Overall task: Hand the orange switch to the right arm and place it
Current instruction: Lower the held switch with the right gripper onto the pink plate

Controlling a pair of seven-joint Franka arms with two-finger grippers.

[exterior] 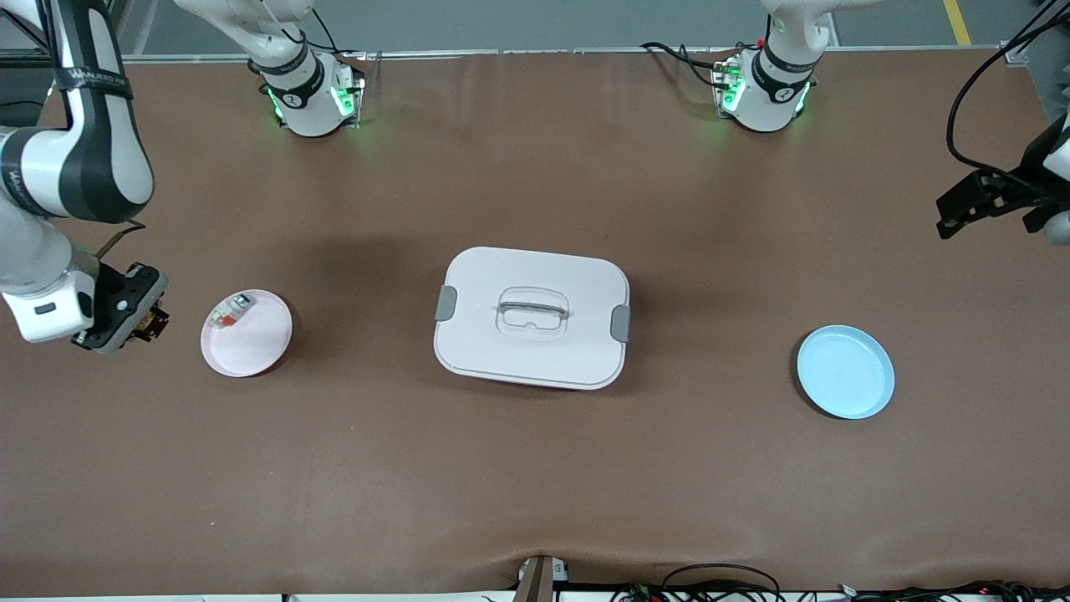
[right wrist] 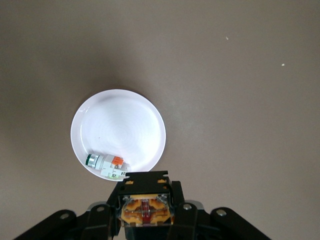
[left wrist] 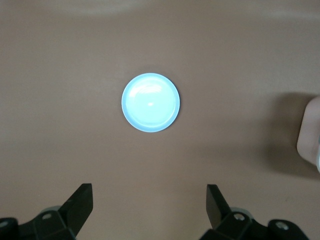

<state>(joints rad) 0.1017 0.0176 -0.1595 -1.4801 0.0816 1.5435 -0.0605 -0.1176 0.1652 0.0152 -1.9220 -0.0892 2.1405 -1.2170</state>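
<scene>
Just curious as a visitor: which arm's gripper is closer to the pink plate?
Right. The right gripper, shut on the orange switch, hangs just beside the pink plate. The left gripper waits at the table's other end, above the blue plate.

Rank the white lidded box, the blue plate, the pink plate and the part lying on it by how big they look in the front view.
1. white lidded box
2-3. blue plate and pink plate: look alike, so unranked
4. white-and-grey part on the pink plate

Lidded box (exterior: 532,318) between two plates (exterior: 247,333) (exterior: 845,372), part (exterior: 230,311) on one
</scene>
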